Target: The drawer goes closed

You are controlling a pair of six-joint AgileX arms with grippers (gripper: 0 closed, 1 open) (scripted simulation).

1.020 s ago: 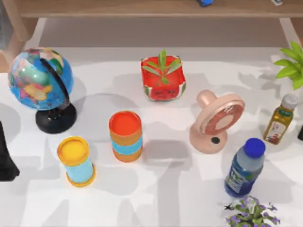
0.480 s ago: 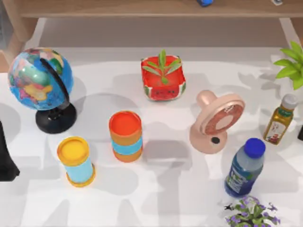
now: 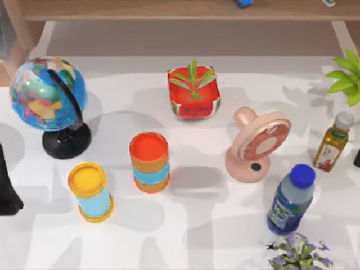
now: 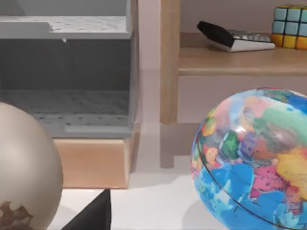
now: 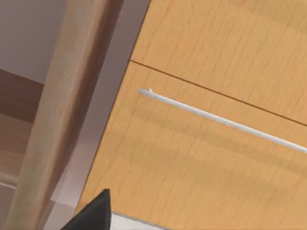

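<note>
A light wooden drawer front [image 5: 201,167] with a slim metal bar handle [image 5: 220,120] rises close ahead in the right wrist view, a dark seam running above it. A black part of my right gripper [image 5: 91,215] shows just before that panel, apart from the handle. In the left wrist view a grey-lined compartment [image 4: 67,103] stands behind a low wooden front panel [image 4: 91,163], and its inside is open to view. My left gripper [image 4: 91,218] sits low in front of it. My left arm [image 3: 7,188] rests at the table's left edge.
On the table stand a globe [image 3: 48,95], a yellow-topped can [image 3: 90,191], an orange-topped can [image 3: 149,161], a watermelon planter [image 3: 193,93], a pink fan [image 3: 257,145], a blue bottle [image 3: 291,199] and an oil bottle [image 3: 333,142]. A wooden shelf [image 4: 240,60] holds a calculator [image 4: 230,37].
</note>
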